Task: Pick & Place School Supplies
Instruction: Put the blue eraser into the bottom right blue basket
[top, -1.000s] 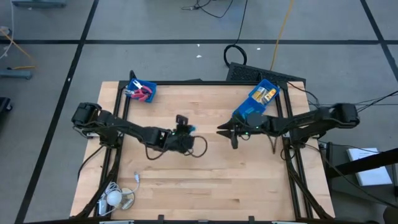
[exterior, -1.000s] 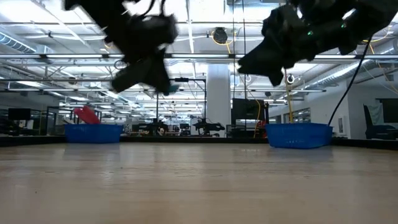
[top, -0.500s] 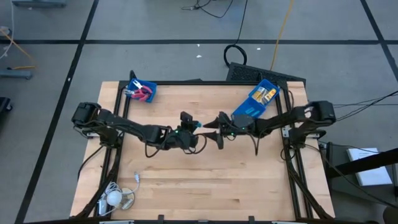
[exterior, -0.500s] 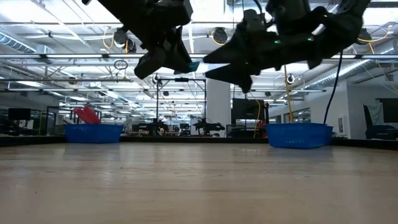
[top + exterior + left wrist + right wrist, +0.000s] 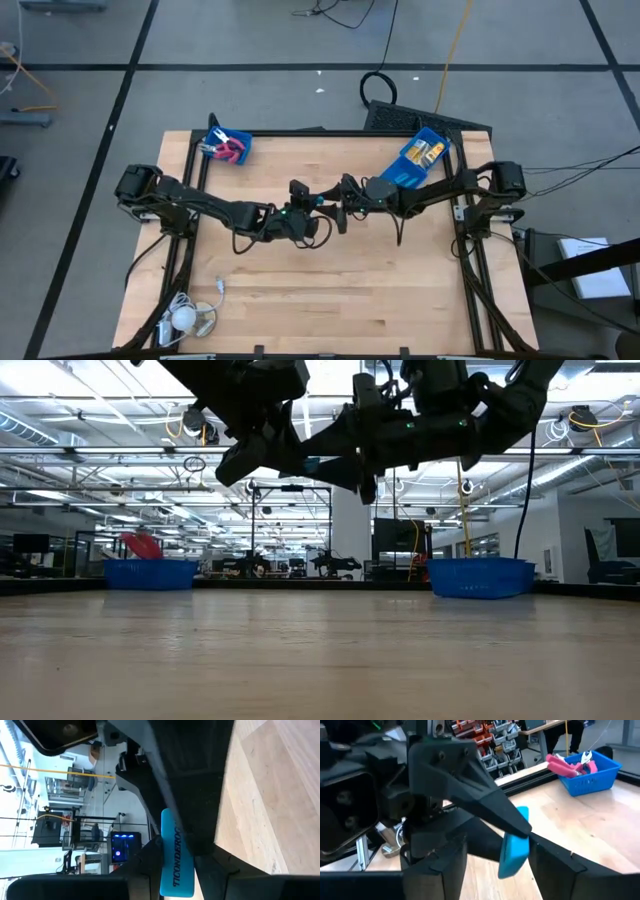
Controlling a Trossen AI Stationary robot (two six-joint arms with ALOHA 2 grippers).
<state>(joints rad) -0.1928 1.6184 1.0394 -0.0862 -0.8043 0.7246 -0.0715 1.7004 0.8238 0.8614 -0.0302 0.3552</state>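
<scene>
A light-blue oblong eraser (image 5: 314,200) printed TICONDEROGA (image 5: 176,855) is held by my left gripper (image 5: 308,203) high over the table's middle. It shows as a small blue patch in the low view (image 5: 313,464). My right gripper (image 5: 335,208) faces it from the table's right, open. In the right wrist view its two fingers stand on either side of the eraser (image 5: 515,847) with gaps showing, so it does not touch. Pink-handled pliers lie in the far-left bin (image 5: 228,148), and yellow packets lie in the far-right bin (image 5: 418,160). My left gripper pinches the eraser between its two fingers, coming about level from the table's left. The eraser lies across the fingers. Its ends stick out on either side of the fingers. It is lifted clear of the table.
Two blue bins stand at the table's far edge, one left (image 5: 150,572) and one right (image 5: 480,575). A white round object with a cord (image 5: 185,318) lies at the near-left corner. Bare wood (image 5: 330,290) stretches below both grippers. Black frame rails run along both table sides.
My right gripper has travelled toward the table's left, staying open, until its fingers flank the eraser. My left gripper rose and shifted slightly right with the eraser early in the second, then held still.
</scene>
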